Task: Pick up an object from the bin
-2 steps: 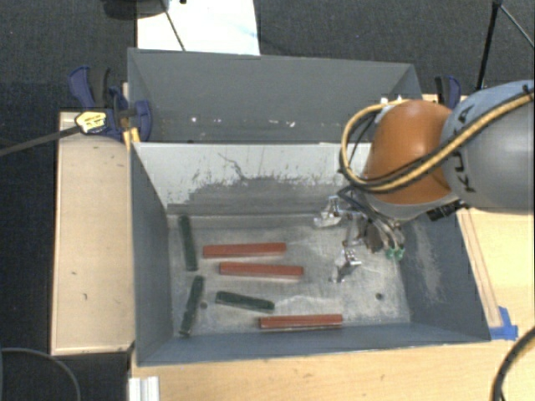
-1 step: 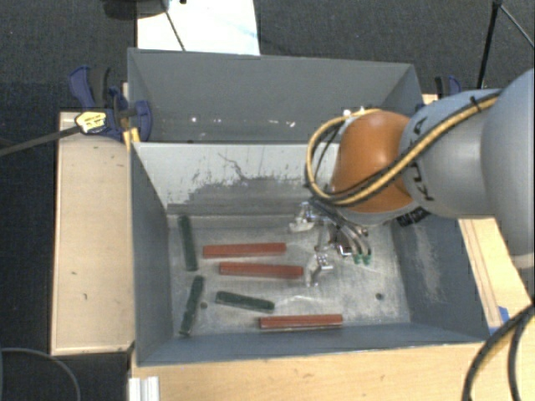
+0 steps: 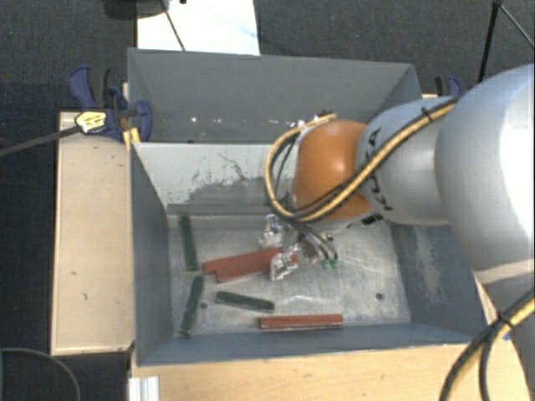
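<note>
Grey bin [image 3: 251,98], floor mostly bare, few things lying flat. Gripper [image 3: 277,253] low at centre, fingers [image 3: 282,267] parted far and near of the right end of the reddish-brown bar [image 3: 238,266], clamping nothing; straddling its narrow width, probably for closing. Dark green sticks [image 3: 188,242] left, close together.

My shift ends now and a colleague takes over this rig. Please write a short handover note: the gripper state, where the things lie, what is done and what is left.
Gripper: low in the bin, at the right end of the red-brown bar in the middle of the floor. Whether it is open or shut cannot be told.
Other things: a second red-brown bar by the near wall; an upper left green stick, a lower left green stick and a middle green stick.
Done: the arm is down in the bin.
Left: all the things lie on the floor. One is to be gripped and lifted out, probably the red-brown bar.
</note>
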Controlling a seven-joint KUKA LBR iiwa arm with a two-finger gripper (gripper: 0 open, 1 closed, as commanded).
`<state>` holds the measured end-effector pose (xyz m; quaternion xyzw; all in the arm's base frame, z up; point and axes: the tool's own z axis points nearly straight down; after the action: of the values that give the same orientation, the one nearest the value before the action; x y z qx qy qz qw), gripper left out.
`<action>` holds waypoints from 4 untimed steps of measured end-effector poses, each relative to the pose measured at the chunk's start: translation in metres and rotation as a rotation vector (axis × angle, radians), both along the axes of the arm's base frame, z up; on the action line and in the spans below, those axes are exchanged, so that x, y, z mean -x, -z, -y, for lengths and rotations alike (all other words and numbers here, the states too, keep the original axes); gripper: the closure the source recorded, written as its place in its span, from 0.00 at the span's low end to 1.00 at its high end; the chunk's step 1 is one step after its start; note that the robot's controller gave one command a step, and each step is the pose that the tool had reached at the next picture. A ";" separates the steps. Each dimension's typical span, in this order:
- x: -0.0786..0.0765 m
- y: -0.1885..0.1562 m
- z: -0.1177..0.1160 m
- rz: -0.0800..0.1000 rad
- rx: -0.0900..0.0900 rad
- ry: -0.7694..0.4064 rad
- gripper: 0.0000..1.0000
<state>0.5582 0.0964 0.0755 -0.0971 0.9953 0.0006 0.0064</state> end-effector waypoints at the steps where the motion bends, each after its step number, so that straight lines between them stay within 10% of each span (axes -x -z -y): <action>1: 0.000 0.000 0.000 0.000 0.000 0.000 1.00; 4: 0.003 -0.011 0.000 -0.015 0.003 -0.003 1.00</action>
<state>0.5556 0.0960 0.0860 -0.0988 0.9951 0.0000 -0.0011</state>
